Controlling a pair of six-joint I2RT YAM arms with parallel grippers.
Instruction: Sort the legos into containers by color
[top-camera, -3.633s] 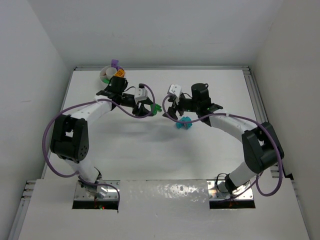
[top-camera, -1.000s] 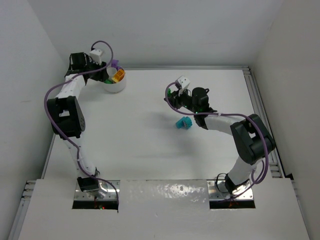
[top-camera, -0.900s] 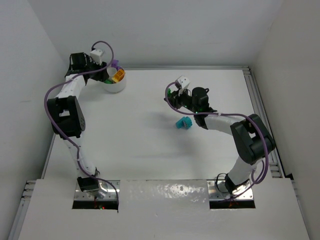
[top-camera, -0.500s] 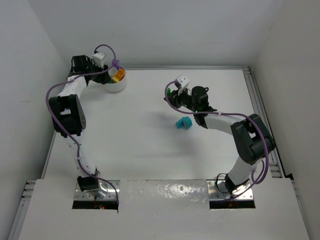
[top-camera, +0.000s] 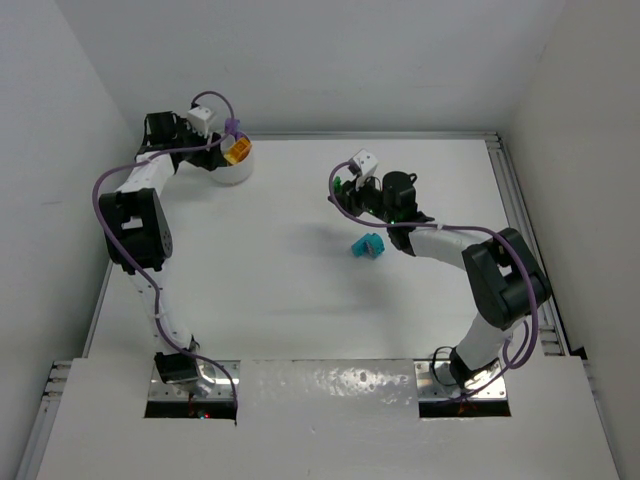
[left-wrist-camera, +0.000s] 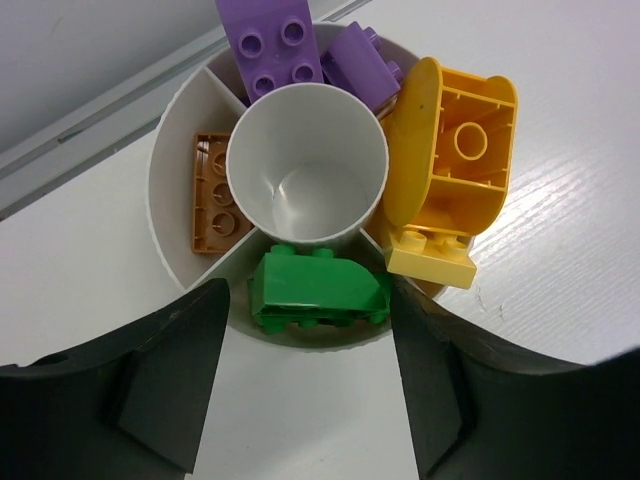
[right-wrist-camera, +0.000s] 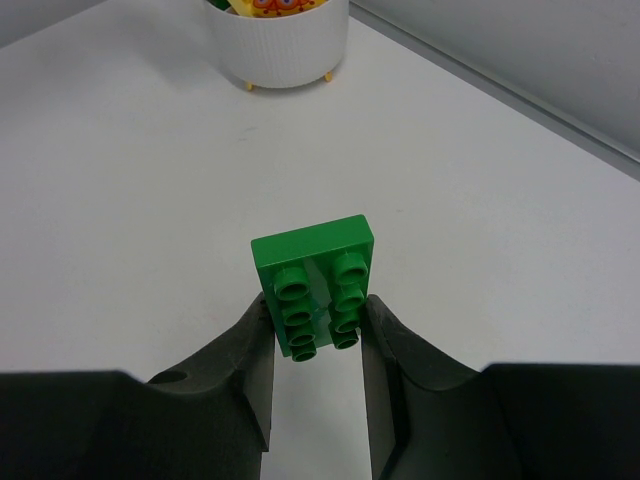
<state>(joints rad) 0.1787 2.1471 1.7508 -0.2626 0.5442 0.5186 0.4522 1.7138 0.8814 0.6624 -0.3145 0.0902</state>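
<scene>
At the far left corner of the counter (top-camera: 300, 300), the left fingers (left-wrist-camera: 165, 380) stood apart above the bowl (left-wrist-camera: 175, 170). A green brick (left-wrist-camera: 318, 290) lay in the bowl's near compartment. The right fingers (right-wrist-camera: 245, 380) clamped a green plate (right-wrist-camera: 315, 275) over mid-counter, presumably bound for that same compartment.
</scene>
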